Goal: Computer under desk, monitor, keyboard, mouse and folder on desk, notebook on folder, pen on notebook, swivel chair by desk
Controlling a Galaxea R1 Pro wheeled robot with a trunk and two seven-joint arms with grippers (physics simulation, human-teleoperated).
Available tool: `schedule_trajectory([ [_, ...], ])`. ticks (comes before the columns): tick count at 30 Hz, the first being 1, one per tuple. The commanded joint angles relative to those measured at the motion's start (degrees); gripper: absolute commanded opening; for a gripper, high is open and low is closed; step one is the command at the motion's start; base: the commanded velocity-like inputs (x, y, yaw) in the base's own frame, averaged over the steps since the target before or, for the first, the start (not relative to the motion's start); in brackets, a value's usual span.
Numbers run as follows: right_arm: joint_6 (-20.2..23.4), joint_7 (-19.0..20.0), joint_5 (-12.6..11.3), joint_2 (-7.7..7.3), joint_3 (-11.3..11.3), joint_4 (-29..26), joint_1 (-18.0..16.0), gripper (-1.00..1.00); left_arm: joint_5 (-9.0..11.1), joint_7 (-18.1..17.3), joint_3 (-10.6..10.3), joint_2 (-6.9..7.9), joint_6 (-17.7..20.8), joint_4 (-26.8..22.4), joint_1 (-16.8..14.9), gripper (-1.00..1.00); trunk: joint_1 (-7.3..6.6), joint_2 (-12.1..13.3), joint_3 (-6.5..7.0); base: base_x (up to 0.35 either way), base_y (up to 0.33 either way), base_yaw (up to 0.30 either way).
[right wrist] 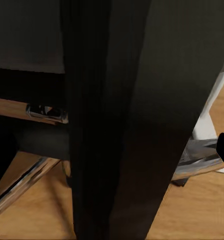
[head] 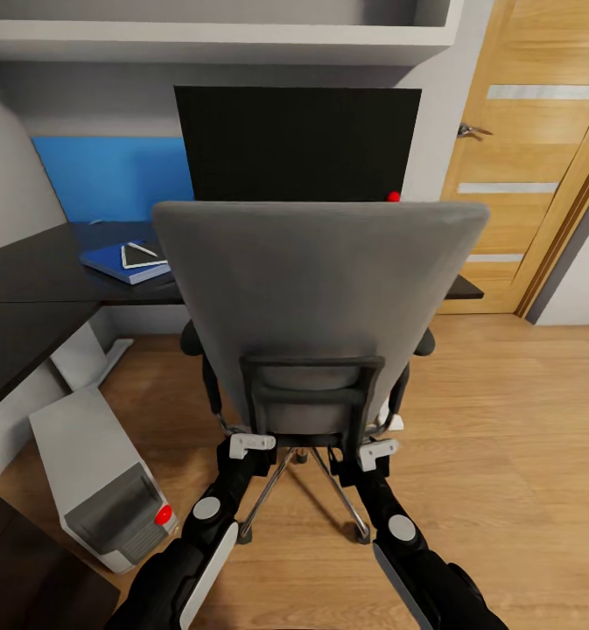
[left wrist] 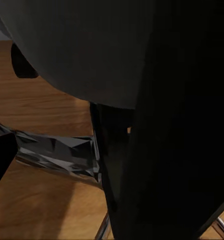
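A light wooden door (head: pixel 526 166) with frosted horizontal panes and a metal lever handle (head: pixel 472 131) stands closed at the right, set in a matching wooden frame. A pale grey shelf (head: pixel 215 39) runs along the grey wall (head: pixel 84 109) high up. Warm wood-plank flooring (head: pixel 513 455) covers the ground.

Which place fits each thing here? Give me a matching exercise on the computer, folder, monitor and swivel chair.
Things:
1. computer
2. folder
3. monitor
4. swivel chair

Places:
A. on the desk, with the notebook on top
B. standing on the desk behind the chair back
C. on the wooden floor by the desk's white leg
D. directly in front of the robot, facing the desk

Pairs: 1-C, 2-A, 3-B, 4-D
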Motion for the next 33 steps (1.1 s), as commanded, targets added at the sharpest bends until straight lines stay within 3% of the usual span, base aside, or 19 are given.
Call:
schedule_trajectory([
  [1,-0.02,0.46,-0.6,-0.26,0.28,-0.02,-0.06,1.0,0.52,0.34,-0.15,0.04,0.22,-0.1,-0.03,1.0,-0.01,-0.02,-0.05,0.0,0.0,0.0],
  [10,-0.02,4.37,-0.6,-0.82,0.28,0.0,-0.06,1.0,0.52,0.28,-0.15,0.05,0.23,-0.08,0.0,1.0,-0.01,-0.02,-0.05,0.0,0.0,0.0],
  [25,-0.02,4.61,-0.6,-0.85,0.28,0.0,-0.06,1.0,0.56,0.14,-0.15,0.33,0.28,-0.03,0.0,1.0,-0.01,-0.02,-0.05,0.0,0.0,0.0],
  [33,-0.02,4.61,-0.56,-0.85,0.28,0.0,-0.06,1.0,0.53,-2.11,-0.16,1.13,0.39,0.02,-0.02,1.0,-0.01,-0.02,-0.05,0.0,0.0,0.0],
])
